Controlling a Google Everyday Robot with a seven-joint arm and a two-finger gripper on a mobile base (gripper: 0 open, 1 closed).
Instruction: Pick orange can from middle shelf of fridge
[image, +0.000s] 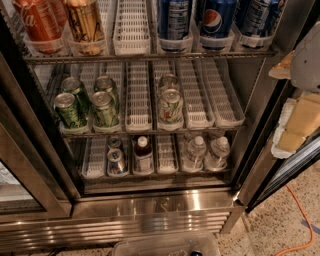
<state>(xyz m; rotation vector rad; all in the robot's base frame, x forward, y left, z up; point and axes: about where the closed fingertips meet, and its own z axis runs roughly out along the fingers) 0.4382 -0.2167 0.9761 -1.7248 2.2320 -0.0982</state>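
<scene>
The orange can (86, 25) stands upright in the second lane from the left on the middle shelf (150, 57), at the top of the camera view, its top cut off by the frame. A red Coca-Cola can (40, 22) stands just left of it. Several blue Pepsi cans (217, 17) fill the right lanes, and the lane between is bare. The fridge (125, 222) stands open with its steel base grille at the bottom. My gripper (295, 125), grey and cream, hangs at the right edge, outside the fridge, far right of and below the orange can.
The rack below holds green cans (70, 110) at left and a pale can (171, 105) in the middle. The lowest rack holds water bottles (218, 151), a dark bottle (143, 152) and a small can (117, 160). A glass door (25, 165) is at left, an orange cable (300, 220) on the floor at right, a clear plastic tub (167, 245) below.
</scene>
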